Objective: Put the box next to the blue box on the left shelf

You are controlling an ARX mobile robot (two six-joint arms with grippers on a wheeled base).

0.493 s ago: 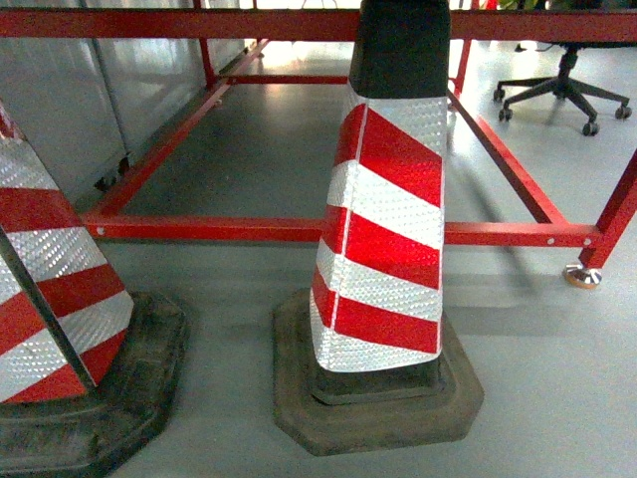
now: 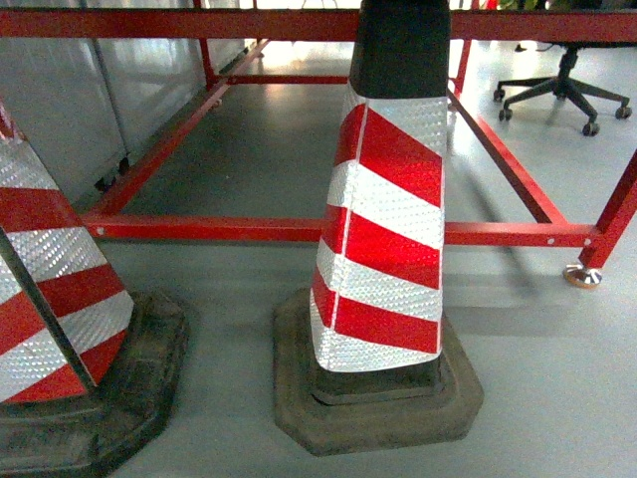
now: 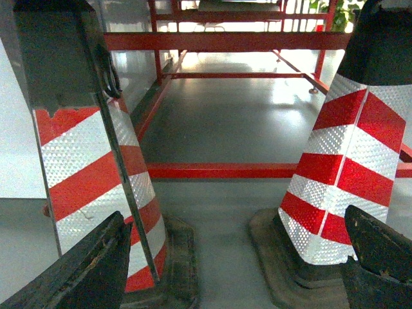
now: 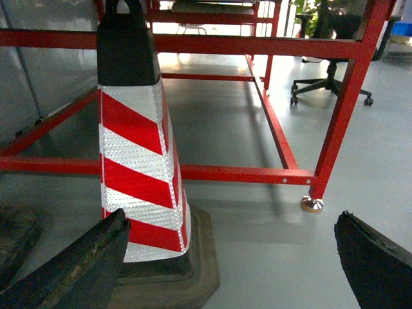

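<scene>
worn black wedge-shaped fingers [image 3: 84, 270] on both grippers.

Tall traffic cone [image 2: 383, 229] at centre: red and white diagonal reflective stripes, black top, dark grey rubber base. Second striped cone [image 2: 50, 289] at left: same red-white bands, dark base. Red painted metal shelf frame [image 2: 249, 230] behind. Glossy grey floor [image 2: 557, 378]. Black swivel office chair [image 2: 562, 90] far right. Black fingers [image 3: 84, 270] in wrist views.

All three views look forward from low, apparently near the floor, sharing the striped cone [image 2: 383, 229] and red frame [image 2: 249, 229].
</scene>
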